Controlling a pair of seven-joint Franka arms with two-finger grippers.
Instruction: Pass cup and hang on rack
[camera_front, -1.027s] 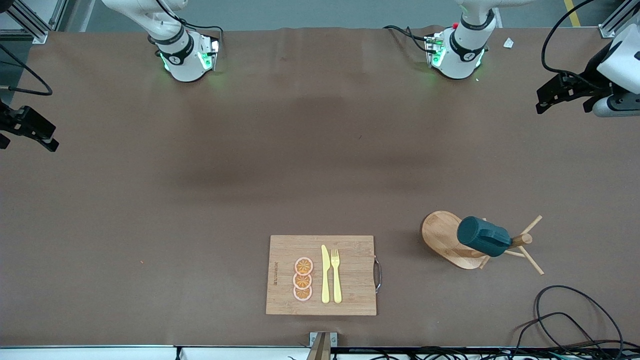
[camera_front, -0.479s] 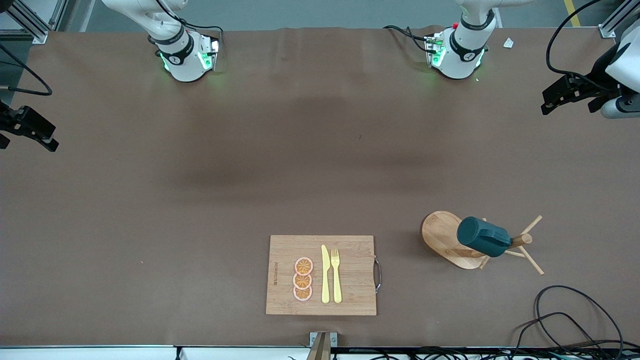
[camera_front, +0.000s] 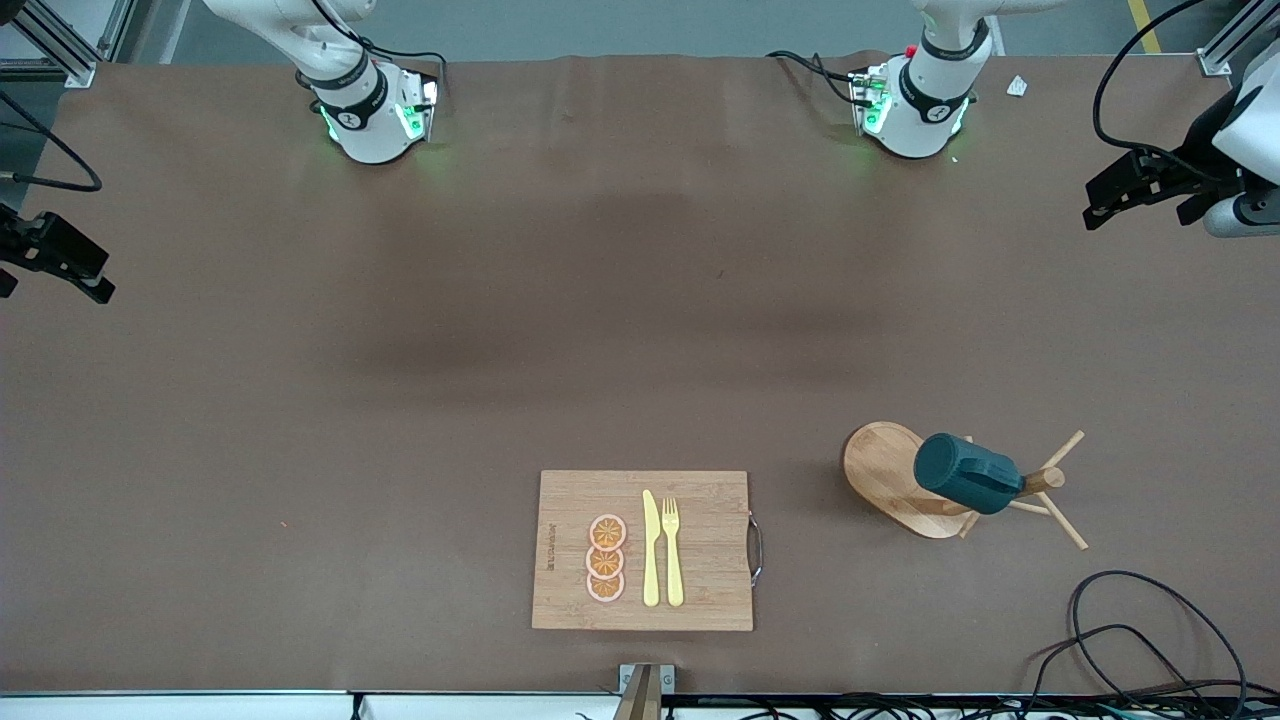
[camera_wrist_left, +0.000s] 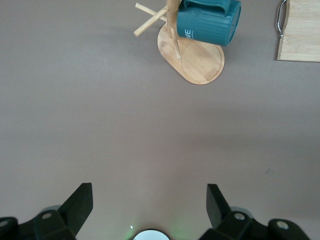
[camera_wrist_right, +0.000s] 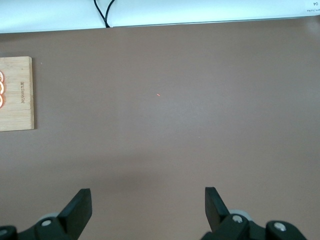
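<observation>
The dark teal cylindrical cup (camera_front: 966, 473) hangs on a peg of the light wooden mug-tree rack (camera_front: 900, 480), beside the bamboo cutting board (camera_front: 643, 550), toward the left arm's end of the table; the hanging step appears complete; no further placement seems required. The left gripper (camera_wrist_left: 148, 207) is parked over that table end, fingers wide apart, holding nothing; the right gripper (camera_wrist_right: 148, 207) waits over the right arm's end, fingers likewise wide, empty.
</observation>
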